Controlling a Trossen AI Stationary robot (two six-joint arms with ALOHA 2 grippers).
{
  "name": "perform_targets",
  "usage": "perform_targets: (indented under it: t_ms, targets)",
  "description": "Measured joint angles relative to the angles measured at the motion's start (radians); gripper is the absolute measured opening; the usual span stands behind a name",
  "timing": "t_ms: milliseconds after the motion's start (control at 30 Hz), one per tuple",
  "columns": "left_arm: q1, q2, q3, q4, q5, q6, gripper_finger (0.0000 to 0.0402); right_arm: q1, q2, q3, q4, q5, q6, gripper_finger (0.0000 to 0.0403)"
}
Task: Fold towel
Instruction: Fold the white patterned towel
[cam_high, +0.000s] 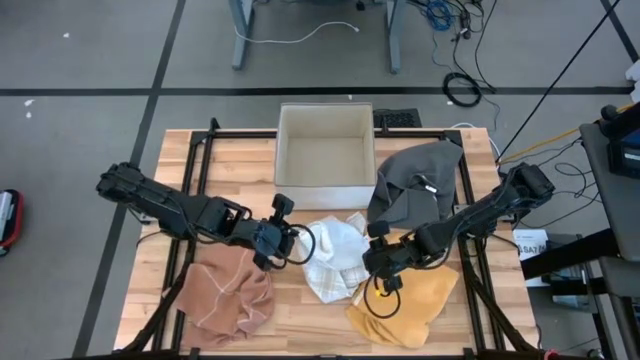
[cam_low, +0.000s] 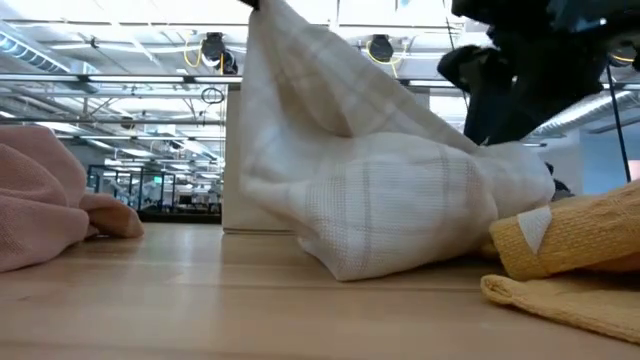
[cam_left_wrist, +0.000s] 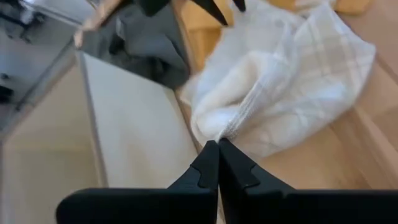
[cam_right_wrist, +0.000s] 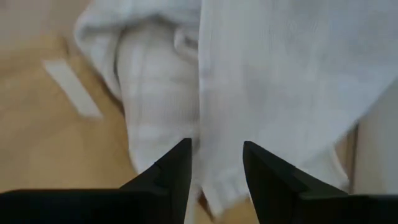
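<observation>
Lying in a loose heap near the middle of the wooden table, the white towel has a faint check pattern and is not folded. In the low view one part of the white towel is pulled up into a peak on its left side, while the rest sits on the wood.

At the left edge of the towel, the left gripper has its fingers pressed together, and in the left wrist view the left gripper pinches a thin edge of the cloth right at its tips. Over the right side of the towel is the right gripper. In the right wrist view the right gripper has its two fingers apart, with the white cloth lying between and beyond them; I cannot tell if the fingers touch it.

A pink towel lies crumpled at the near left of the table, and a yellow towel lies at the near right, just beside the white one. A grey towel is spread on the far right side. A pale open box stands at the far middle of the table, next to the grey towel.
</observation>
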Motion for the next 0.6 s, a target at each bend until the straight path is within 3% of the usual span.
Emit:
perform_targets:
  t_ms: [233,433,600]
  targets:
    - [0.0,0.006,0.0,-0.007,0.0,-0.019,0.0,-0.013,0.0,-0.059,0.276,0.002,-0.045,0.013]
    - [0.001,0.006,-0.001,-0.007,-0.01,-0.021,0.0,-0.04,0.001,-0.092,0.291,0.003,-0.047,0.0117]
    - [0.001,0.006,-0.001,-0.007,-0.024,-0.018,0.0,-0.051,0.001,-0.105,0.29,0.003,-0.048,0.0075]
